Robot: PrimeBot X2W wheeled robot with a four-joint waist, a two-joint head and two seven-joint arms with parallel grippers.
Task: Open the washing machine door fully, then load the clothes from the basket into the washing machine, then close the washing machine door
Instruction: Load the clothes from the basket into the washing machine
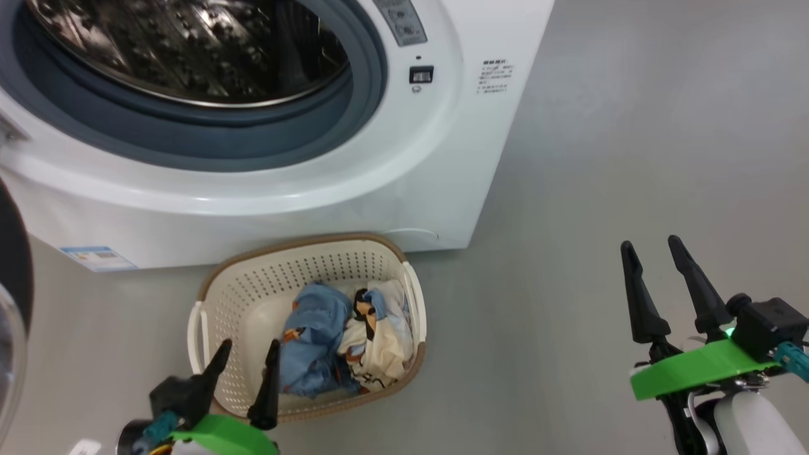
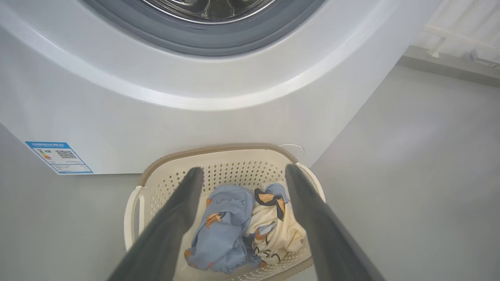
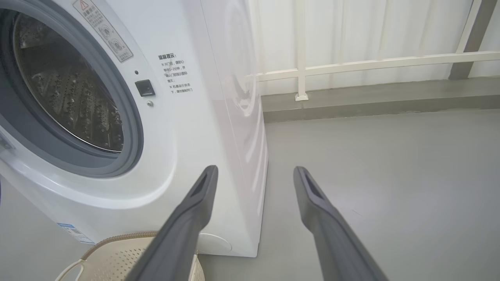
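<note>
Left gripper (image 1: 250, 343) and right gripper (image 1: 650, 242) spread wide, empty. Clothes (image 1: 341, 338) in basket (image 1: 303, 243) just beyond left fingertips; washing machine (image 1: 404, 177) stands behind.

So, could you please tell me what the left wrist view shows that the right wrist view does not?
Left wrist view: a light blue garment and a cream printed garment in the cream perforated plastic basket, framed by the open left claw. Right wrist view: a small black square latch slot, printed text beside it, the open right claw. Both: the white front-loading washing machine, its steel drum, grey rubber gasket, and the basket.
</note>
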